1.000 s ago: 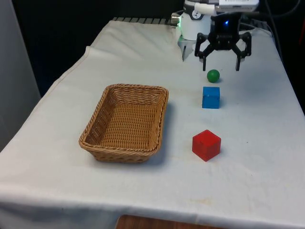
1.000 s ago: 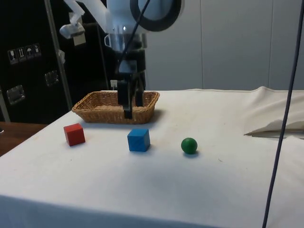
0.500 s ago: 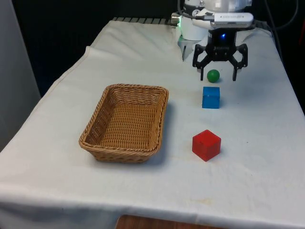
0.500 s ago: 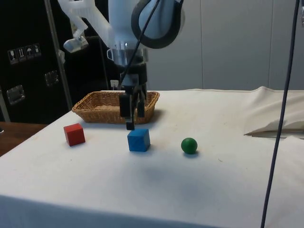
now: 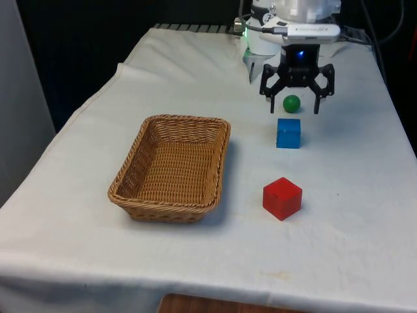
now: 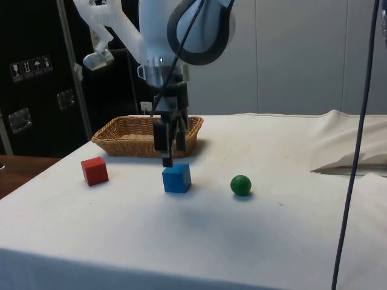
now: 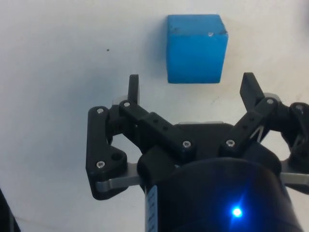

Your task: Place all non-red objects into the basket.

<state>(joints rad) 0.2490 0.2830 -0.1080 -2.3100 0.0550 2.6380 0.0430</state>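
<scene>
In the front view, the black gripper (image 5: pixel 294 111) hangs above the white cloth (image 5: pixel 195 72) at the far part of the table, its two fingers spread wide and holding nothing. The green ball (image 5: pixel 291 103) shows between the two fingers, lying on the cloth. Just in front of it, nearer the camera, sits the blue cube (image 5: pixel 288 132), apart from the ball. Further forward still lies the red cube (image 5: pixel 282 198), turned so that a corner faces the camera. The wicker basket (image 5: pixel 171 167) stands towards the front view's left of the three objects, well apart from them.

In the side view, the gripper (image 6: pixel 167 162) points straight down with its fingertips just above the blue cube (image 6: pixel 176 178), not touching it. The green ball (image 6: pixel 240 185) rests on the cloth beside the cube, with a clear gap between them. The red cube (image 6: pixel 95 170) sits on the cube's other side. The basket (image 6: pixel 147 135) stands behind the gripper.

In the wrist view, the gripper (image 7: pixel 190 89) has its fingers set far apart with only bare cloth between them. The blue cube (image 7: pixel 196 48) lies on the cloth just beyond the fingertips, roughly centred between them.
</scene>
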